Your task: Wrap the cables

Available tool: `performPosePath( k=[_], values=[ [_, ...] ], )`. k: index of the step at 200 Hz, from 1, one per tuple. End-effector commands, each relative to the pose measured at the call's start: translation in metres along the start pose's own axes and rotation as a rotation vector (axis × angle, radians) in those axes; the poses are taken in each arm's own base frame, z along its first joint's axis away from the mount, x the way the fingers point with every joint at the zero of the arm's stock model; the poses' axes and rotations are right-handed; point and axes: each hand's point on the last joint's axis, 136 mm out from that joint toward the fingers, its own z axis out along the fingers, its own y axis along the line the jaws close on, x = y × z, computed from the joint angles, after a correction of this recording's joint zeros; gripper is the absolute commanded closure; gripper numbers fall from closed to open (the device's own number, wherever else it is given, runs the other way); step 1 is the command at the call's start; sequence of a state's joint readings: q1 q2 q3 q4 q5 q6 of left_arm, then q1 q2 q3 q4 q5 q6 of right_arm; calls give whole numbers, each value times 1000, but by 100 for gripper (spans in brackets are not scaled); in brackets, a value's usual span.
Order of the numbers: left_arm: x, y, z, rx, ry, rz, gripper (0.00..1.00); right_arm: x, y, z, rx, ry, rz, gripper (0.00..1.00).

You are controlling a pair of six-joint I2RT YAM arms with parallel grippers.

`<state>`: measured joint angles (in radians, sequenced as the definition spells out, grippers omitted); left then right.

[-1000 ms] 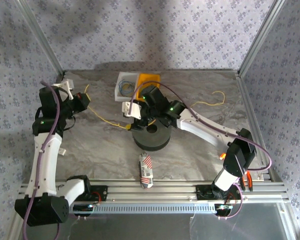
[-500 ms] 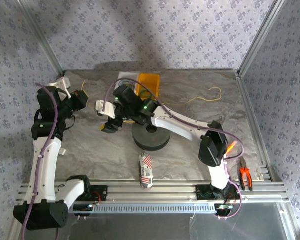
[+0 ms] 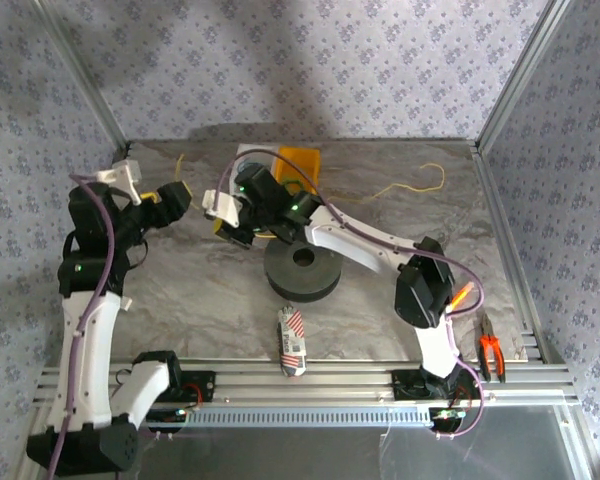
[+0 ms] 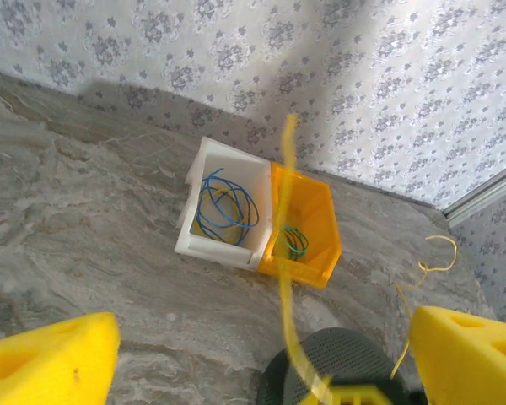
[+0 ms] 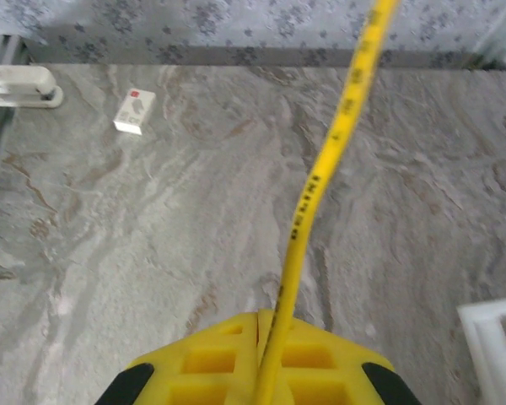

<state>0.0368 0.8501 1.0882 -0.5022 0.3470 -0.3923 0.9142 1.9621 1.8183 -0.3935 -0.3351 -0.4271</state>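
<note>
The yellow cable runs up and away from my right gripper, whose yellow pads are shut on it. In the top view that gripper reaches left past the black spool, and the cable's loose end curls at the back right. My left gripper hangs open just left of the right one. Its pads stand wide apart in its wrist view. A blurred stretch of cable passes between them without touching, above the spool.
A white bin and an orange bin, each holding coiled wire, stand at the back centre. A red-and-white packet lies near the front rail. Pliers rest at the front right. A small white box lies on the table.
My left gripper has opened and let go of the cable. My right arm swung left across the spool and its gripper shut on the cable.
</note>
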Motion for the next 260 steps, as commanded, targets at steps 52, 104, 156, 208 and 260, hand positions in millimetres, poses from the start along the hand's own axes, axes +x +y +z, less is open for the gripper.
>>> performPosePath(
  k=[52,104,156,208,260],
  values=[
    [131,22,15,45,288,-90,12,-8,-56,-68,84,-118,44,100],
    [222,-16,86,60,561,43,13,-15,-59,-70,95,-135,59,100],
    [261,-40,144,176,615,-54,13,-16,-57,-79,110,-141,63,100],
    [262,-65,168,315,569,-174,12,-6,-55,-77,111,-123,78,100],
    [280,-70,182,330,615,-204,19,4,-57,-77,120,-110,94,100]
  ],
)
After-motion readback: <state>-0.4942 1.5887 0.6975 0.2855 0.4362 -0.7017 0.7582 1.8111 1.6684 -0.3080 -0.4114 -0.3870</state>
